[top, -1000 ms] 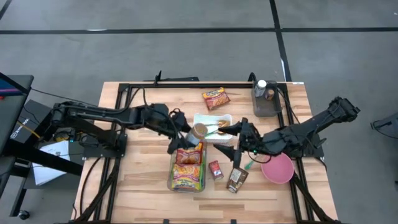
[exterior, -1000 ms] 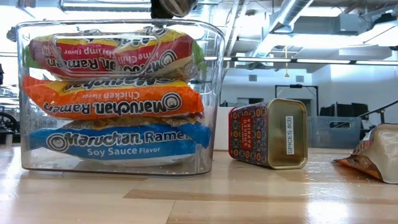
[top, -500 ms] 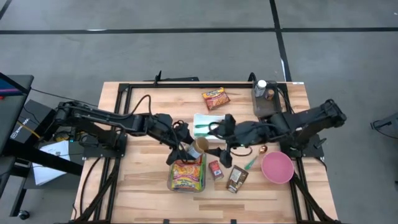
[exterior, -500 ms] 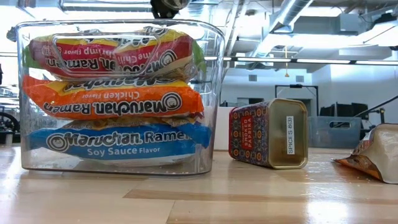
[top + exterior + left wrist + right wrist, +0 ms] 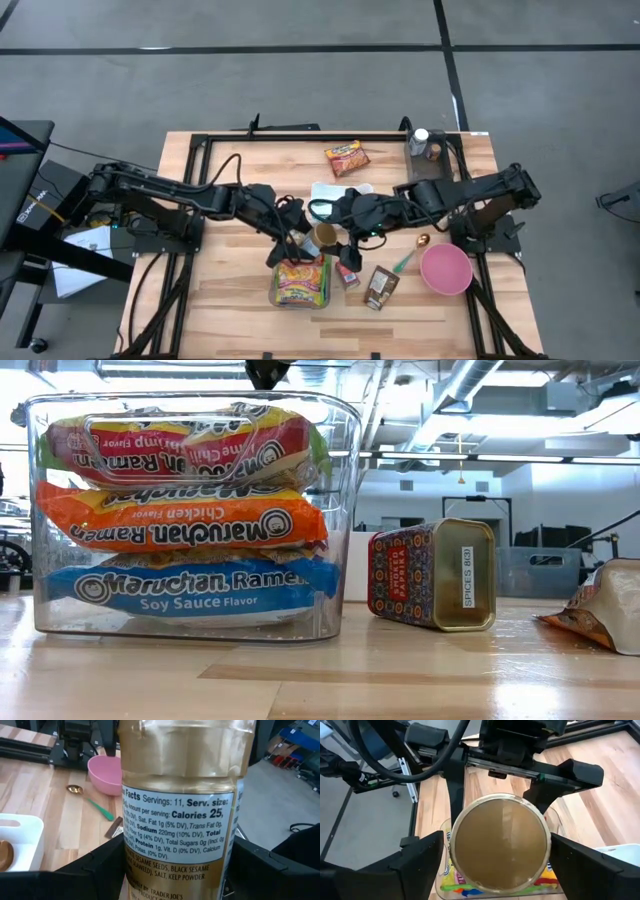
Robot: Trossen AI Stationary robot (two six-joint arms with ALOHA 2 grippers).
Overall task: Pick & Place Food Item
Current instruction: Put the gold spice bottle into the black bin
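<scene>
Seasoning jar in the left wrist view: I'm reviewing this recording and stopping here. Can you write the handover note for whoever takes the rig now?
Left tool: shut on the seasoning jar, holding it in the air near the table's middle, above the clear bin of ramen packets.
Right tool: open, with one finger on each side of the jar's lid end; no grip on it yet.
Done: the jar is off the table.
Left: this looks like a handover to the right tool, followed by placing the jar. The pictures do not show where it should go.
</scene>
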